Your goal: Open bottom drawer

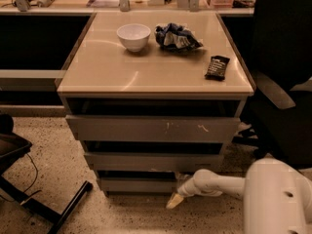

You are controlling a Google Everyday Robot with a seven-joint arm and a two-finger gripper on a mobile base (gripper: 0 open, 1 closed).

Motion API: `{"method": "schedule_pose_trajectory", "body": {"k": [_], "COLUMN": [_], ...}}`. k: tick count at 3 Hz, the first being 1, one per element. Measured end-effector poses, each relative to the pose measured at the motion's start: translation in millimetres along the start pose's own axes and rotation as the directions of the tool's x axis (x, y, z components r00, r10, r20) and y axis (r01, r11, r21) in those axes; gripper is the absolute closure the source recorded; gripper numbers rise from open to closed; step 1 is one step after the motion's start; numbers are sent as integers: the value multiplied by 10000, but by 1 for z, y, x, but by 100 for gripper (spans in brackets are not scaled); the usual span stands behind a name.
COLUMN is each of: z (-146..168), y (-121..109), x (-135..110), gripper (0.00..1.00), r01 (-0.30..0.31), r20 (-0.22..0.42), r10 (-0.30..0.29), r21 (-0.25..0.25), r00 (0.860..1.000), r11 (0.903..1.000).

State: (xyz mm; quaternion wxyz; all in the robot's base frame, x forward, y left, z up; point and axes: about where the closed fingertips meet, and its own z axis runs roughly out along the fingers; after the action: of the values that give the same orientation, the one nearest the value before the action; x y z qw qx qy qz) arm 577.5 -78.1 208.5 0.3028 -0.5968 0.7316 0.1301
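The bottom drawer (136,185) is the lowest and narrowest plain grey front of the cabinet, just above the floor, with a dark gap above it. My gripper (175,199) reaches in from the lower right on a white arm (219,185). Its pale tip sits at the drawer front's right end, pointing down to the left toward the floor. The mid-sized front (153,162) and the wide scratched top front (156,129) stand above it.
On the beige cabinet top (112,72) sit a white bowl (133,36), a crumpled blue bag (176,37) and a dark snack bar (217,67). A black office chair (282,82) stands at the right. A dark chair base (44,204) lies on the speckled floor at the left.
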Motion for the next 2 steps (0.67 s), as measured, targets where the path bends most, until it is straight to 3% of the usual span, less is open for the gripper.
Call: {"method": "schedule_pose_trajectory", "body": {"k": [1,2], "z": [10,14], "y": [-4,-1], "x": [21,18], "gripper": [0,0], "r01": [-581,-573], "r20": [1797,1760], "r10": [608,600], "r21": [-206,-204], "r00": [9818,9826], "r11": [9981,9981]}}
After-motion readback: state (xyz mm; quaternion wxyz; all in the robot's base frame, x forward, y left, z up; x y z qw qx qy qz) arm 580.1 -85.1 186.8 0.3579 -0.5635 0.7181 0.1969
